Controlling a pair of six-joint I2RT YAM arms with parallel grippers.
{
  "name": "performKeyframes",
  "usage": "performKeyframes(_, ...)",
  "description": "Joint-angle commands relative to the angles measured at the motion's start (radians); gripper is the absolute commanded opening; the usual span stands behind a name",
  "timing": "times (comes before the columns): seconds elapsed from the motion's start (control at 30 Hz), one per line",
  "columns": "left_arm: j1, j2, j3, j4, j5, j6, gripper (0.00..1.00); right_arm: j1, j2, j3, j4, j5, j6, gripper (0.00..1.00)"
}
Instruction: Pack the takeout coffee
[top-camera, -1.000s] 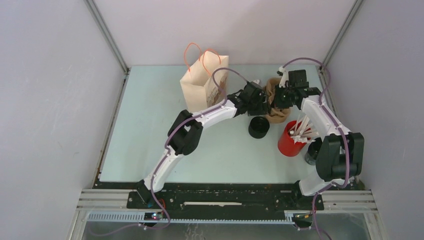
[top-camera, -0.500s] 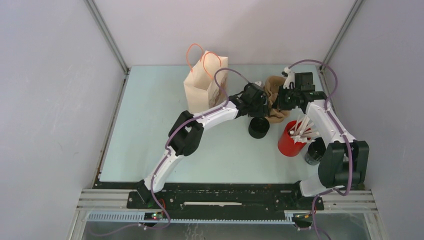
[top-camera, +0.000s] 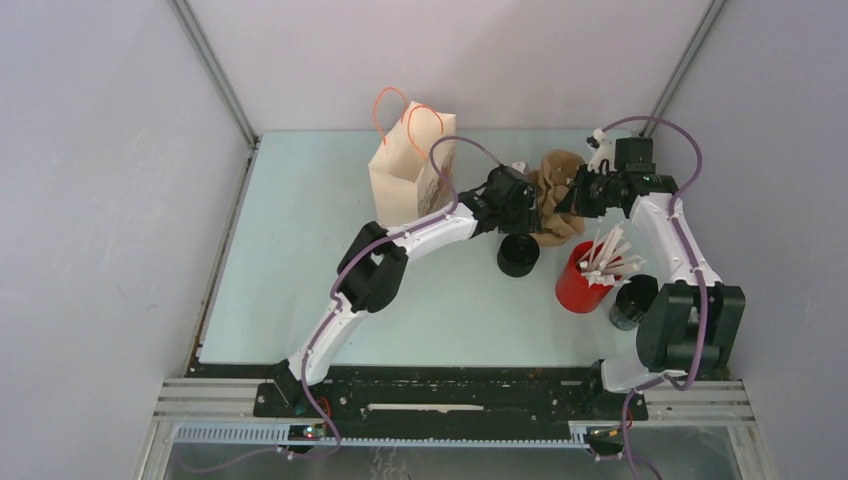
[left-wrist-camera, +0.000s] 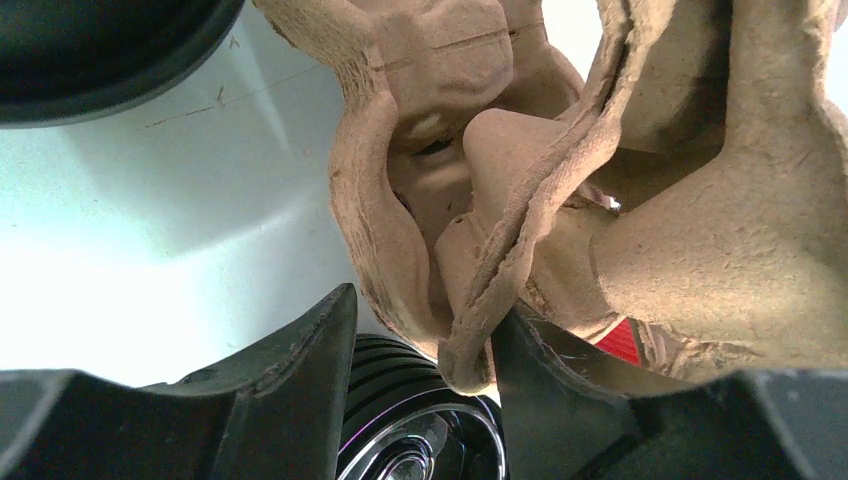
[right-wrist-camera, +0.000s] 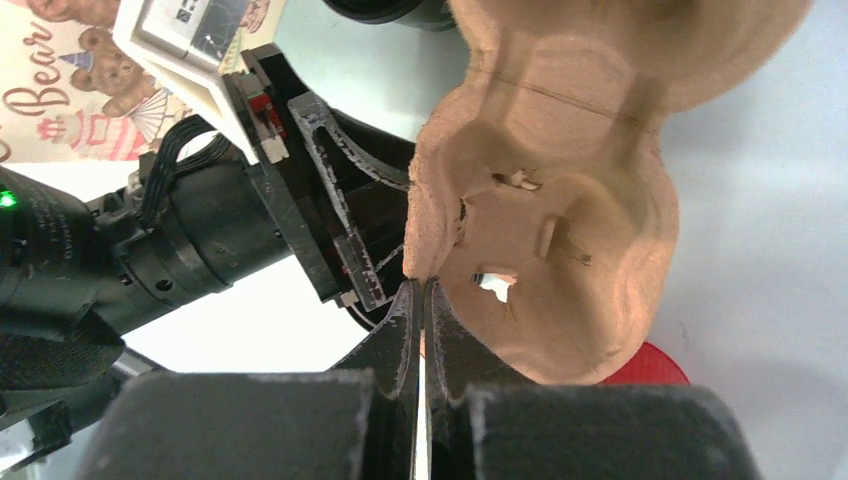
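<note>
Brown pulp carrier (top-camera: 556, 188) hangs tilted between the two claws at the far right of the worktop (top-camera: 300, 260). The right claw (right-wrist-camera: 420, 286) is clenched tight on the carrier's thin rim, its fingertips pressed together there. The left claw (left-wrist-camera: 422, 315) comes in from the carrier's 9 o'clock side. Its jaws stand apart around a fold of the rim: the pulp touches one finger, and a gap shows beside the other, so it is released rather than clamped.

The black takeout coffee cup (top-camera: 518, 256) stands upright on the worktop, just at 6 o'clock of the left claw and apart from the carrier. The red cup (top-camera: 574, 288) of white sticks (top-camera: 606, 256) stands near, at the coffee cup's 4 o'clock. The paper bag (top-camera: 405, 172) stands upright at 9 o'clock of the carrier.
</note>
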Motion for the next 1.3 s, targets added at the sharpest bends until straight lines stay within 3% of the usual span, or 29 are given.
performKeyframes(0.0, 0.005, -0.015, 0.002, -0.046, -0.015, 0.039, 0.56, -0.035, 0.028, 0.073, -0.027, -0.159, -0.012, 0.00)
performKeyframes(0.07, 0.007, -0.014, 0.001, -0.043, -0.008, 0.038, 0.56, -0.055, 0.076, 0.129, -0.072, -0.276, -0.027, 0.00)
performKeyframes(0.13, 0.007, -0.010, 0.002, -0.041, 0.004, 0.036, 0.56, -0.047, 0.123, 0.207, -0.153, -0.295, -0.058, 0.00)
performKeyframes(0.3, 0.010, -0.014, -0.006, -0.033, 0.028, 0.031, 0.55, 0.046, 0.126, 0.136, -0.092, -0.066, -0.036, 0.00)
performKeyframes(0.47, 0.017, -0.029, -0.020, -0.019, 0.038, 0.032, 0.46, 0.098, 0.104, 0.013, 0.012, 0.081, 0.012, 0.01)
performKeyframes(0.7, 0.025, -0.022, -0.017, -0.005, 0.058, 0.018, 0.32, 0.171, 0.127, -0.035, 0.121, 0.284, -0.006, 0.26)
performKeyframes(0.83, 0.031, -0.020, -0.016, -0.002, 0.069, 0.004, 0.23, 0.219, 0.157, -0.058, 0.151, 0.401, -0.001, 0.33)
performKeyframes(0.97, 0.033, -0.020, -0.018, 0.000, 0.079, -0.004, 0.18, 0.266, 0.110, -0.117, 0.209, 0.544, -0.009, 0.48)
performKeyframes(1.17, 0.035, -0.020, -0.013, 0.011, 0.086, -0.013, 0.13, 0.275, -0.011, -0.213, 0.273, 0.593, -0.012, 0.49)
performKeyframes(1.27, 0.035, -0.018, -0.009, 0.017, 0.091, -0.017, 0.12, 0.242, -0.082, -0.236, 0.284, 0.494, 0.009, 0.49)
